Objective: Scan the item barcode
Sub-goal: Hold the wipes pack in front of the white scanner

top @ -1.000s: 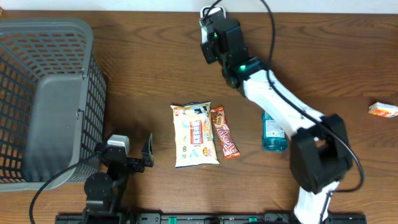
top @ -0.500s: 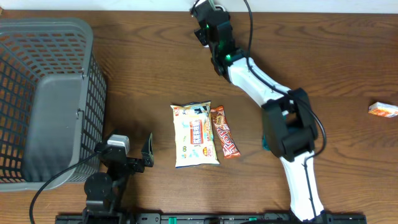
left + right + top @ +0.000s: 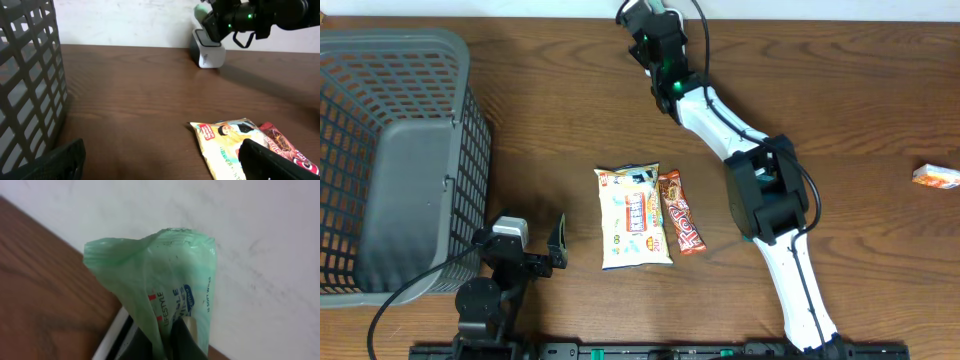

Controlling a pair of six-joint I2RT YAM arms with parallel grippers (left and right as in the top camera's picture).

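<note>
While the right pincer is clamped shut on the green wipes pack just above the scanner at the far edge of the table, the left pincer rests fully open at near left, beside the basket.

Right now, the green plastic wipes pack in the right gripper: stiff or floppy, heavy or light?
Probably floppy: the green plastic wipes pack creases where the right gripper pinches it. Likely light: it juts past the pinch without drooping. The glossy film may be slippery.
</note>
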